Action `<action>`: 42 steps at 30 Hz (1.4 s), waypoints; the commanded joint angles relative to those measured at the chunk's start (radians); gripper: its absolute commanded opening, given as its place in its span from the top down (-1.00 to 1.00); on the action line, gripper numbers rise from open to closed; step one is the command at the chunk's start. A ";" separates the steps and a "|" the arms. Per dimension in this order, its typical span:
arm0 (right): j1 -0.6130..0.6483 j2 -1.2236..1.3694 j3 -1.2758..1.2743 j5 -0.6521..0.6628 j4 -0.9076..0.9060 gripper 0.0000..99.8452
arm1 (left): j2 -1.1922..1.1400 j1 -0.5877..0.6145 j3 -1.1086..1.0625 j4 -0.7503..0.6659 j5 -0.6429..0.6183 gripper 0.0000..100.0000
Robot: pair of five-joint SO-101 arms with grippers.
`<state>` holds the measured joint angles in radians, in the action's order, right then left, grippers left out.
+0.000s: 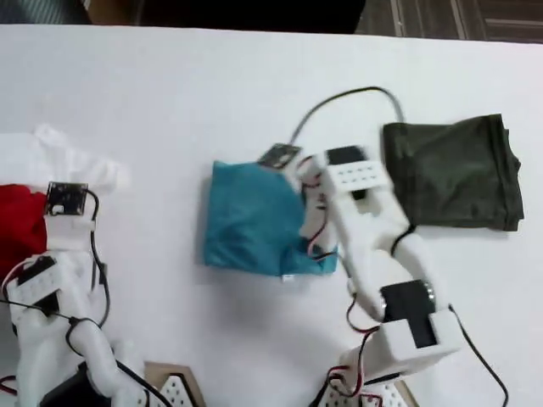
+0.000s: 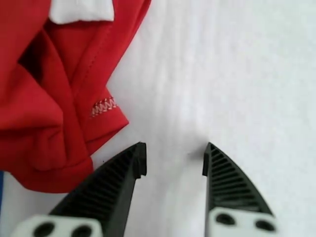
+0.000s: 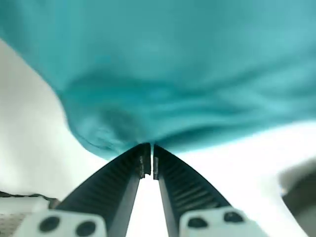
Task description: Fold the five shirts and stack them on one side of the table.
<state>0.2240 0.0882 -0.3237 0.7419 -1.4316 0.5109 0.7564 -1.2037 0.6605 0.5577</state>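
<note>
A teal shirt (image 1: 254,220), folded into a rough, rumpled square, is noted lying flat at mid-table, with one bunched edge pinched between the closed fingers of the right gripper (image 3: 147,160). A dark green shirt (image 1: 450,174), folded to a tidy rectangle, is laid flat well apart from those fingers, on the other side of that arm from the teal one. A red shirt (image 2: 44,98), crumpled and unfolded with a stitched hem exposed, is recorded just beside one finger of the spread left gripper (image 2: 173,158); a white shirt (image 1: 68,157) is heaped loosely against it, farther from the fingertips.
</note>
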 commanded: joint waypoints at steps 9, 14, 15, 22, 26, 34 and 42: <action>0.059 -0.185 0.037 -0.087 -0.001 0.95 | 0.014 0.000 -0.002 -0.025 -0.005 0.59; 0.211 -0.326 0.017 -0.186 0.008 0.95 | 0.014 0.000 -0.002 -0.025 -0.005 0.59; 0.240 -0.329 -0.003 -0.192 0.016 0.95 | 0.014 0.000 -0.002 -0.025 -0.005 0.59; 0.248 -0.282 -0.281 -0.189 0.283 0.95 | 0.014 0.000 -0.002 -0.025 -0.006 0.59; 0.153 -0.185 -0.325 -0.160 0.346 0.95 | 0.014 0.000 -0.002 -0.025 -0.006 0.59; -0.050 -0.102 -0.285 -0.028 0.346 0.95 | 0.014 0.000 -0.002 -0.025 -0.008 0.59; -0.027 -0.209 -0.166 -0.037 0.305 0.95 | 0.014 0.000 -0.002 -0.025 -0.008 0.59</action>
<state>0.1780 -0.0376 -0.5570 0.7066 -1.1185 0.5109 0.7564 -1.2037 0.6605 0.5577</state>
